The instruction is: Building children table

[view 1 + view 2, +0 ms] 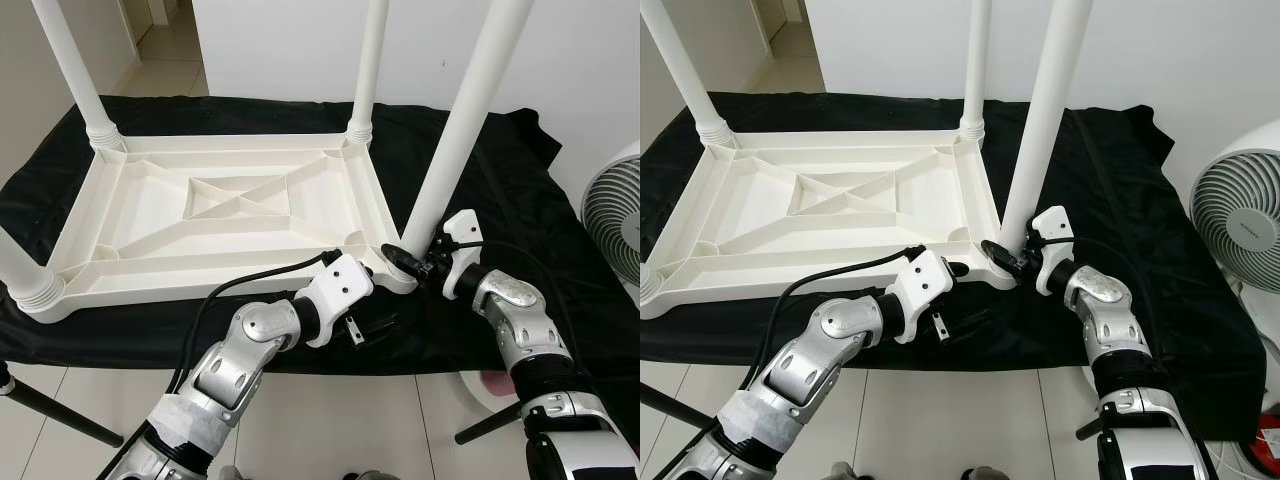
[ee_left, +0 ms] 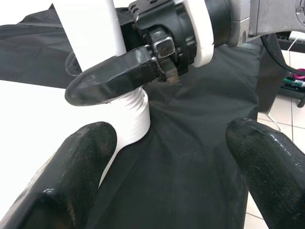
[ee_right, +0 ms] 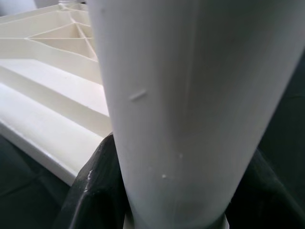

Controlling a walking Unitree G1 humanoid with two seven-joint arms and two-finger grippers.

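The white plastic tabletop (image 1: 215, 215) lies upside down on a black cloth (image 1: 520, 190) that covers the desk, ribbed underside facing up. Four white legs stand up from its corners: far-left leg (image 1: 75, 70), far-right leg (image 1: 368, 70), near-left leg (image 1: 15, 260) and near-right leg (image 1: 460, 130). The near-right leg leans a little to the right (the far-right leg looks closer to upright).

The right gripper (image 1: 998, 253) is at the near-right corner, its black fingers (image 2: 112, 78) closed around the base of the near-right leg just above the threaded collar (image 2: 133, 114). The right wrist view confirms this: the leg sits between the two fingers with dark finger surfaces on either side.

The left gripper (image 1: 395, 317) sits low over the black cloth just near of the same corner, beside the right gripper but not touching it. Its fingers (image 2: 71, 176) are spread wide and hold nothing; the cloth shows between them.

A white fan (image 1: 1240, 215) stands at the right edge of the scene, beyond the desk. Pale tiled floor (image 1: 330, 420) lies on the near side.
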